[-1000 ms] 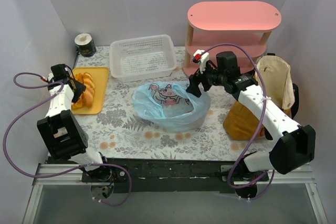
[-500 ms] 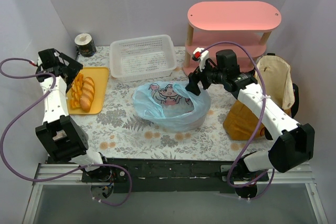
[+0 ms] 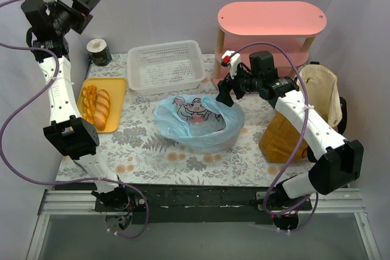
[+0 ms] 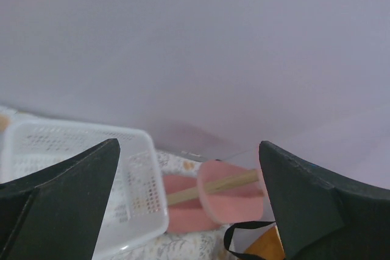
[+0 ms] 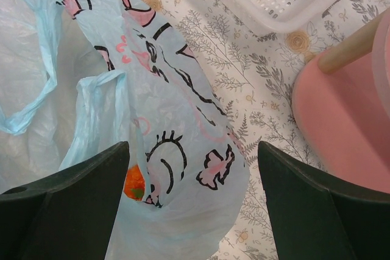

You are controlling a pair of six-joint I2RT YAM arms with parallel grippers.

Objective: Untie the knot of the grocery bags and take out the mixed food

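pastry pieces (image 3: 97, 105) on tray (image 3: 117, 97), perhaps fruit (image 5: 134, 184) inside blue bag (image 5: 183, 111)

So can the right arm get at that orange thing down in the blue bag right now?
Probably yes. The right gripper hangs open over the blue bag, whose mouth looks open, and the orange item shows in a gap below; loose plastic folds may crowd it.

Two bags: blue plastic bag (image 3: 198, 127), brown tote (image 3: 279, 141) at 3 o'clock. One each: basket (image 3: 164, 65), shelf (image 3: 271, 18), tray (image 3: 117, 89), cup (image 3: 98, 52).
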